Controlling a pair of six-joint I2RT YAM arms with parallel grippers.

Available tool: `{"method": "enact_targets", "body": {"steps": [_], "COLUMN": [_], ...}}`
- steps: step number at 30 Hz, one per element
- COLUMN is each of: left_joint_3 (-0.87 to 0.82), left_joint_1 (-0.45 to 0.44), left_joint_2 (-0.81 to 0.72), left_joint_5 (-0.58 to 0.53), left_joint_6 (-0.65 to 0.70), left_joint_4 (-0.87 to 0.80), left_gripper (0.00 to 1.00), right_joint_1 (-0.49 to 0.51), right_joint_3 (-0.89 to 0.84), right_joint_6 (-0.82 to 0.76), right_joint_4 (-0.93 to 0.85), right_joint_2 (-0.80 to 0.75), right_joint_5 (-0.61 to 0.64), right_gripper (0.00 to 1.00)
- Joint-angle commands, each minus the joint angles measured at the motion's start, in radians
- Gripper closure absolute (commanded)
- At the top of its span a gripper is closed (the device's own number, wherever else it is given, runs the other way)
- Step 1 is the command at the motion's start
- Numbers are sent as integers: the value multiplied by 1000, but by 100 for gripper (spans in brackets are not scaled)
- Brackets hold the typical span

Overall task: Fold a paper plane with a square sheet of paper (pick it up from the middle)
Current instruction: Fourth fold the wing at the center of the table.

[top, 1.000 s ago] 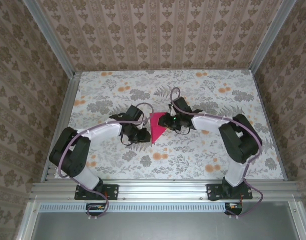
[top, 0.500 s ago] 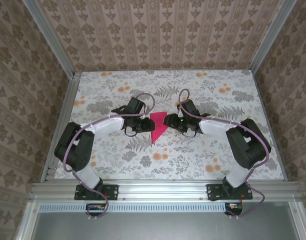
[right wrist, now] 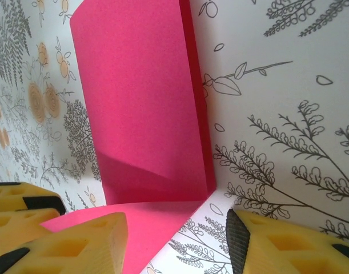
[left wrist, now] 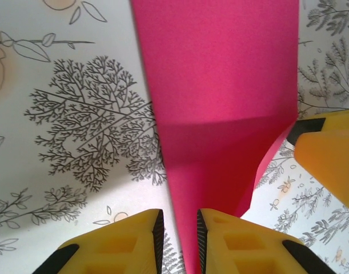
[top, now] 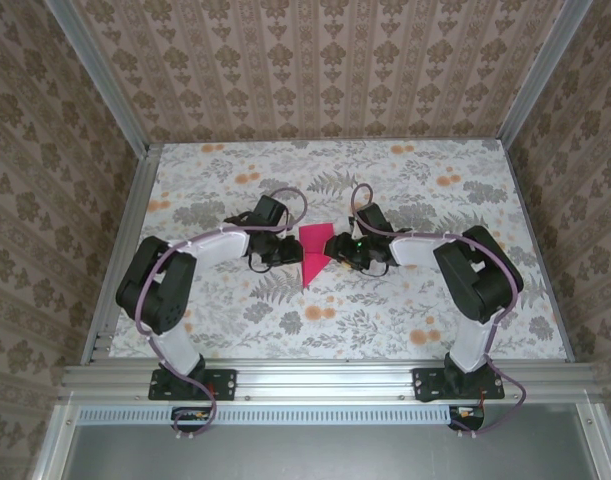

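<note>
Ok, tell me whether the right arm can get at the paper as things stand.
Probably yes. The right pincer stands open with the paper directly ahead, its near edge reaching in between the fingers, and nothing in the way. The left pincer sits at the opposite edge, seemingly clear of that approach.

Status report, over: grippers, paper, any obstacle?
Left gripper narrowly open at paper edge. Right gripper half open, opposite. Paper partly folded, on table. No obstacle seen.
</note>
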Motion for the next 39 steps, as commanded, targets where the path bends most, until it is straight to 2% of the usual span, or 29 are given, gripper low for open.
{"method": "enact_targets", "body": {"steps": [1, 11, 24, 32, 36, 39], "left_joint_3": [19, 8, -126, -169, -178, -186], "left_joint_1": [7, 18, 52, 77, 87, 91], "left_joint_2": [25, 12, -138, -187, -203, -211], "left_joint_5": [-6, -18, -42, -40, -39, -40], "left_joint_6": [-11, -24, -83, -105, -109, -109], "left_joint_4": [0, 1, 43, 50, 50, 49], "left_gripper": [75, 76, 75, 70, 66, 61], "right_joint_1": [3, 3, 19, 39, 42, 46], "right_joint_3": [25, 35, 2, 14, 29, 51], "right_joint_6": [14, 30, 26, -35, -51, -46], "right_joint_4": [33, 60, 221, 174, 142, 121], "right_joint_2": [37, 61, 53, 65, 79, 88], "right_joint_5": [-54, -90, -192, -187, -169, -147], "right_gripper": [49, 51, 51, 52, 59, 70]}}
